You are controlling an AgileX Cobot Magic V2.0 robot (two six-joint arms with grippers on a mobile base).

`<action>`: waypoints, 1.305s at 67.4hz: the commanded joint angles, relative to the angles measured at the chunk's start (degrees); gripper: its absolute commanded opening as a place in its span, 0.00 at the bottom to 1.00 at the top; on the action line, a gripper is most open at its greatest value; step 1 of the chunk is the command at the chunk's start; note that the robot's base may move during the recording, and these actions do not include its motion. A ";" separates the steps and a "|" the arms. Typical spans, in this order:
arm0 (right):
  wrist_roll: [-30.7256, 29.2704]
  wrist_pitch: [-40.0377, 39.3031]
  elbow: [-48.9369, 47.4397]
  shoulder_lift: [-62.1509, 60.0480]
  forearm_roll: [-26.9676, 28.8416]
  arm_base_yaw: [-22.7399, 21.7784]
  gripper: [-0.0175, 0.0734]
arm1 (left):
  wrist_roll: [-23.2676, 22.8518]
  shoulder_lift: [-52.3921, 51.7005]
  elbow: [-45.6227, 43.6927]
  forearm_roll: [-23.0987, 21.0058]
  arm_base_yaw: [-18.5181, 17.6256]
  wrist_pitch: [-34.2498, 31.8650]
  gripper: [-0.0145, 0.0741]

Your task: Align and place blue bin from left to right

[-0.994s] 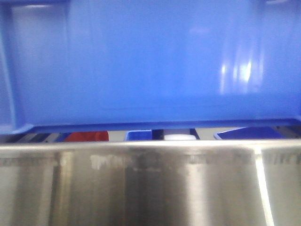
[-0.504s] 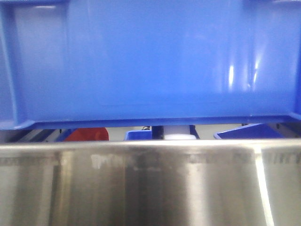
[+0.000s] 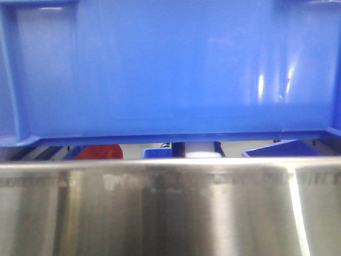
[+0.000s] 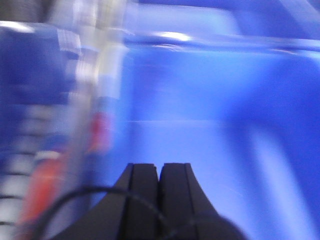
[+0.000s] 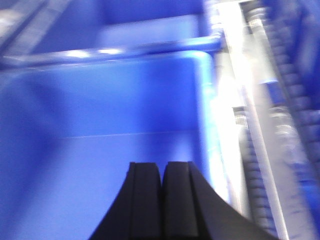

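Blue bin (image 3: 170, 69) fills the top half of my front view, side panel square to camera, faint recessed rectangle visible low on the panel, ribbed corner at the left edge. Its bottom edge sits above a brushed steel rail (image 3: 170, 208) with a thin gap between them; can't tell if the bin is resting on anything.

Through that gap I see a red object (image 3: 98, 153) on the left, a small blue container (image 3: 155, 153) and something white (image 3: 202, 154) near centre, another blue bin (image 3: 282, 149) at the right. All too cropped to identify further.

Left gripper (image 4: 159, 167): jaws pressed together, nothing between them, pointing into a blue bin interior (image 4: 210, 100). Heavy motion blur; a blurred strip of white, red and blue (image 4: 100, 110) runs down the left side of that view.

Right gripper (image 5: 163, 166): jaws also clenched on nothing, over a blue bin floor (image 5: 100, 110), the bin's right wall just beside them. Blurred conveyor rollers (image 5: 265, 145) run along the right of that wall.
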 commanded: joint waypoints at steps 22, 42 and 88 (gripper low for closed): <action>-5.37 -22.58 19.79 -16.65 -4.27 0.29 0.11 | 3.17 -20.23 25.06 -1.93 -0.38 -28.66 0.04; -10.19 -35.48 34.42 -29.81 -6.51 0.29 0.11 | 3.72 -35.64 48.41 1.44 -0.38 -53.45 0.04; -10.19 -42.95 42.61 -39.31 -8.05 0.29 0.11 | 3.72 -47.97 54.70 1.51 -0.38 -54.13 0.04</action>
